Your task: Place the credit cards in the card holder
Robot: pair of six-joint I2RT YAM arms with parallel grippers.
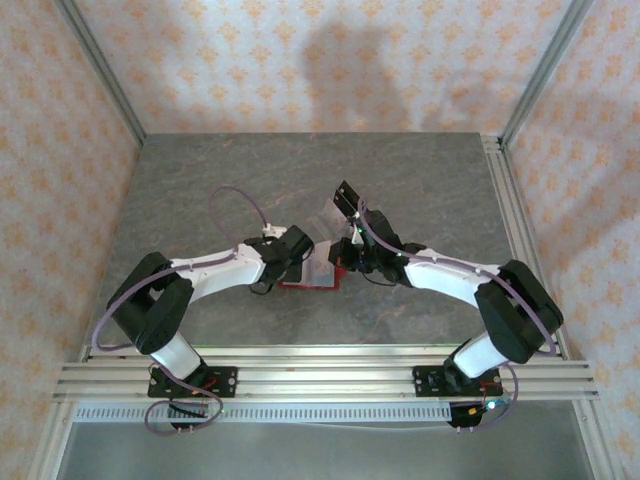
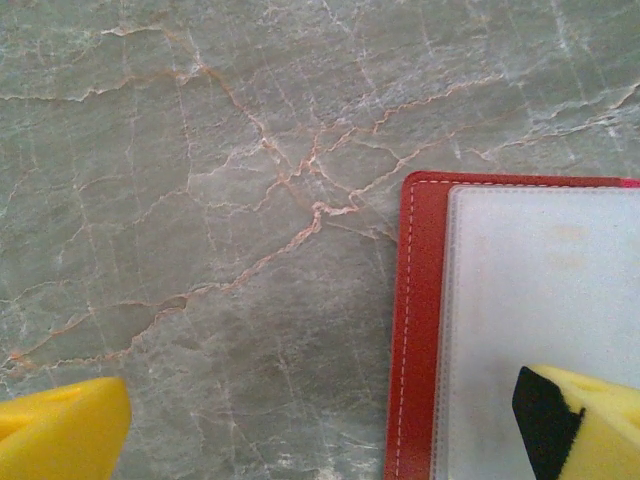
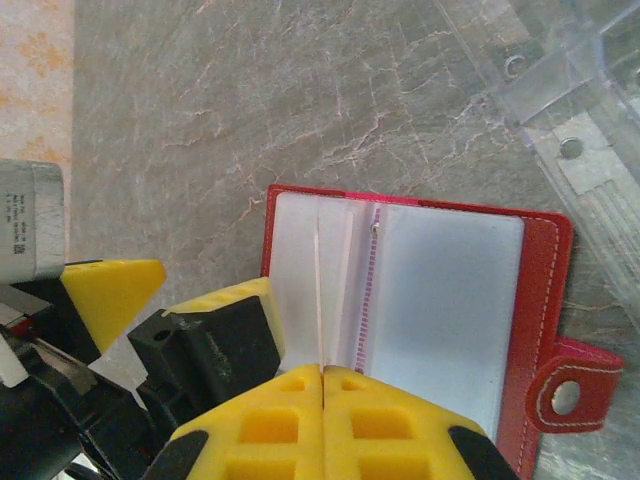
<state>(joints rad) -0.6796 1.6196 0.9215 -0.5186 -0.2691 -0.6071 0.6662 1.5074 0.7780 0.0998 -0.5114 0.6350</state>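
Observation:
The card holder [image 3: 540,300] lies open on the table, a red wallet with pale clear sleeves inside and a snap tab [image 3: 570,395] at its right. My right gripper [image 3: 322,370] is shut on a credit card [image 3: 319,290], a thin pale pink card seen edge-on, standing upright over the wallet's left page near the fold. My left gripper [image 2: 320,420] is open. One of its yellow fingers [image 2: 585,420] rests on the wallet's pale left page [image 2: 540,290]; the other hangs over bare table. From above, both grippers meet over the card holder [image 1: 305,283].
A clear plastic rack [image 3: 570,100] stands just beyond the wallet at the right, with a black piece [image 1: 347,195] at its far end. Marble tabletop [image 2: 200,200] stretches free to the left. Aluminium rails [image 1: 320,375] run along the near edge and right side.

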